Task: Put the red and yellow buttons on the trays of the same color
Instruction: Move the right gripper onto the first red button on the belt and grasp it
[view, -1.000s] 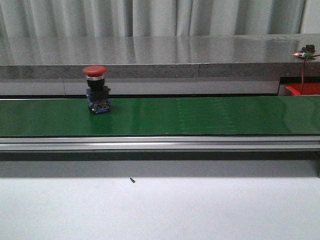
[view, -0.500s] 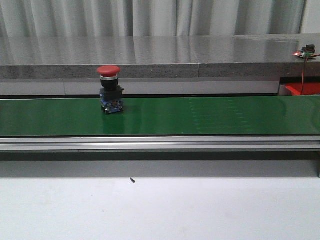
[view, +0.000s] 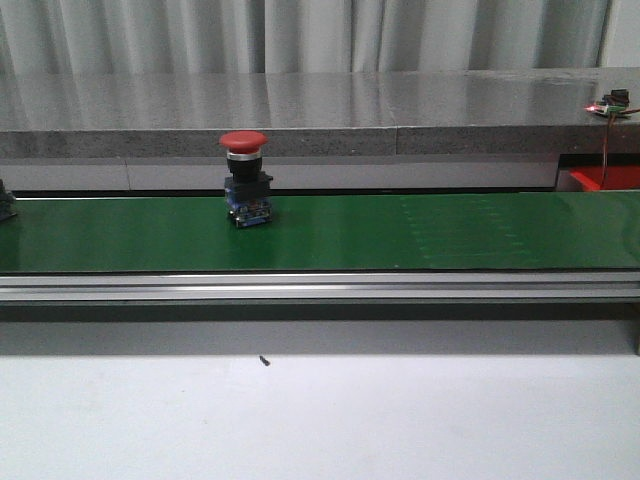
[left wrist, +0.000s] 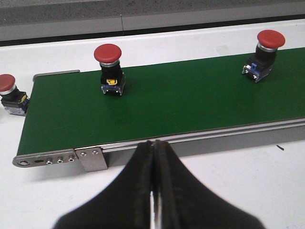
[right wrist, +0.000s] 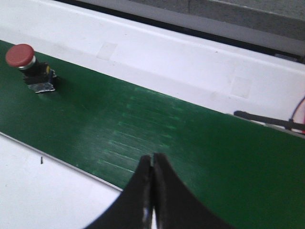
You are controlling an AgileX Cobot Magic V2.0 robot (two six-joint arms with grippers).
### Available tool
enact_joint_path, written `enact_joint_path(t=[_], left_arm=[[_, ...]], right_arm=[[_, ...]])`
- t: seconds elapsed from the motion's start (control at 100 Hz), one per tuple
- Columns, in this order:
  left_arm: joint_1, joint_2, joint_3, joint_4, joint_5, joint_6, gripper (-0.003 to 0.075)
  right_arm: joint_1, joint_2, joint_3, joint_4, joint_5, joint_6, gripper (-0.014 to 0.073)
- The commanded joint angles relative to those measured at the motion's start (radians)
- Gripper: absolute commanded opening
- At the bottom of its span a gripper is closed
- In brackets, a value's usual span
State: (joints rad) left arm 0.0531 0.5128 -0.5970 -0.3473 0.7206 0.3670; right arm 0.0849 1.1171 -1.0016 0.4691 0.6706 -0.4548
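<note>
Left claw (left wrist: 153, 183) pinched to a hairline slit, holding nothing, hovering over the white counter (left wrist: 228, 176) on the near side of the green conveyor belt (left wrist: 190, 102). Right claw (right wrist: 152, 191) likewise nearly closed and empty, above the belt's near edge.

Three red mushroom-head push buttons on black-and-blue switch bodies in the left wrist view. One (left wrist: 109, 69) stands upright on the belt near its end roller. A second (left wrist: 263, 55) sits further along the belt, well apart, tilted slightly. A third (left wrist: 10, 94) sits on the counter just beside the belt end, off the belt.

Front view: one red button (view: 246, 179) upright on the belt, at about 10 o'clock from frame centre. Red tray edge (view: 606, 179) at 3 o'clock, behind the belt.
</note>
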Motion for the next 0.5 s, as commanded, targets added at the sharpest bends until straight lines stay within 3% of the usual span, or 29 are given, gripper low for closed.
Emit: enact_joint_path(t=[0.0,0.11,0.19,0.29,0.4,0.49], left_arm=[[-0.007,0.002,-0.023,-0.022,-0.061,0.003,-0.002],[-0.007,0.002,-0.023,-0.022,-0.061,0.003,-0.002],[-0.007,0.002,-0.023,-0.022,-0.061,0.003,-0.002],[-0.007,0.002,-0.023,-0.022,-0.061,0.003,-0.002],[-0.007,0.002,-0.023,-0.022,-0.061,0.003,-0.002],[-0.007,0.002,-0.023,-0.022,-0.061,0.003,-0.002]], right_arm=[[0.033,0.064,-0.104,0.015,-0.016,-0.009,-0.0116],[0.075,0.147,-0.183,0.015,0.005,-0.008,-0.0112],[0.107,0.204,-0.236,0.015,0.026,-0.008,-0.0049],[0.155,0.272,-0.298,0.016,0.046,-0.008,0.0165],[0.203,0.351,-0.366,0.024,0.082,-0.003,0.0507],[0.236,0.41,-0.422,0.024,0.119,0.028,0.0596]])
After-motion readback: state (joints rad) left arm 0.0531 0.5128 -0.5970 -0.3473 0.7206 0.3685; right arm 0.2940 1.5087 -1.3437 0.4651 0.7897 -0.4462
